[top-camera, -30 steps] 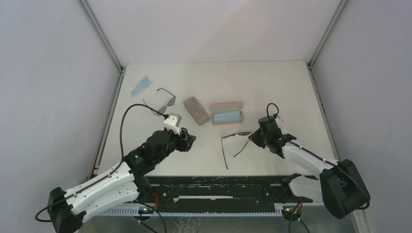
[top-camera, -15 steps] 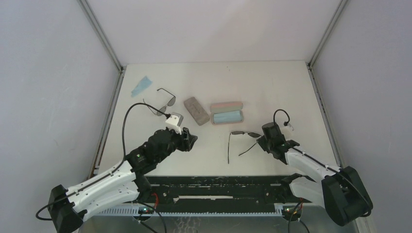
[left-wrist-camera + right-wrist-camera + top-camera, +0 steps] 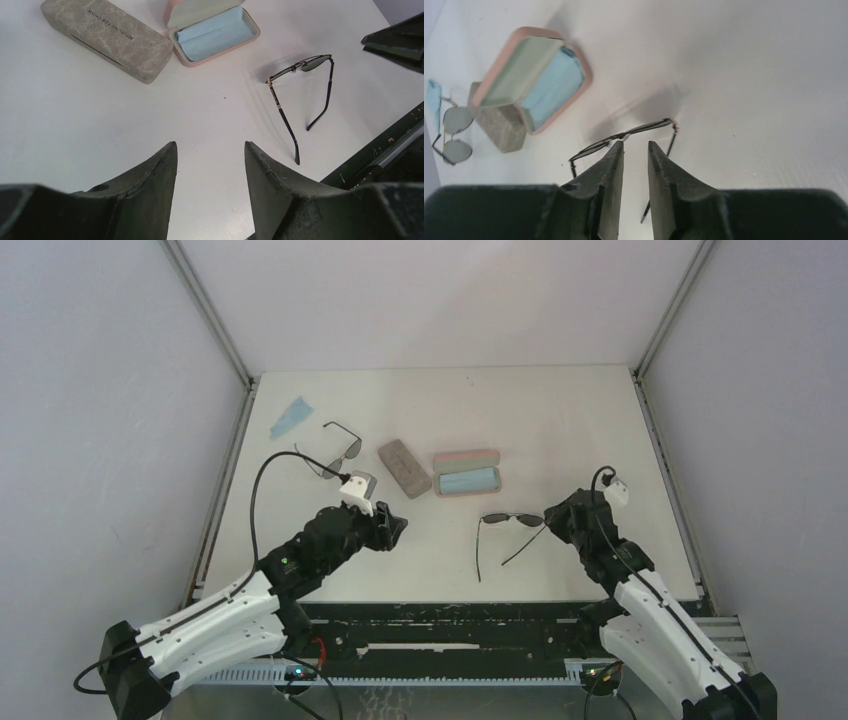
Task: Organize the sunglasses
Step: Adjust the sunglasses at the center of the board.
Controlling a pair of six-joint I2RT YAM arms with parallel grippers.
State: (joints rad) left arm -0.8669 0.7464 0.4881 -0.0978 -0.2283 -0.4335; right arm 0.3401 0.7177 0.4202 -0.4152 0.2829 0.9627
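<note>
One pair of sunglasses with thin black frame and larger lenses lies unfolded on the white table, temples pointing toward the near edge; it also shows in the left wrist view and the right wrist view. My right gripper sits just right of it; its jaws are a narrow gap apart, empty, tips just short of the frame. The round pair lies at the back left, also in the right wrist view. My left gripper hovers open and empty.
A closed grey-brown case lies next to an open pink case lined with blue cloth, behind the near pair. A light blue cloth lies at the back left. A black rail runs along the near edge.
My right arm has drawn back to the right. The near sunglasses moved right with it and turned slightly, temples still pointing toward the near edge. The left arm has barely moved.
</note>
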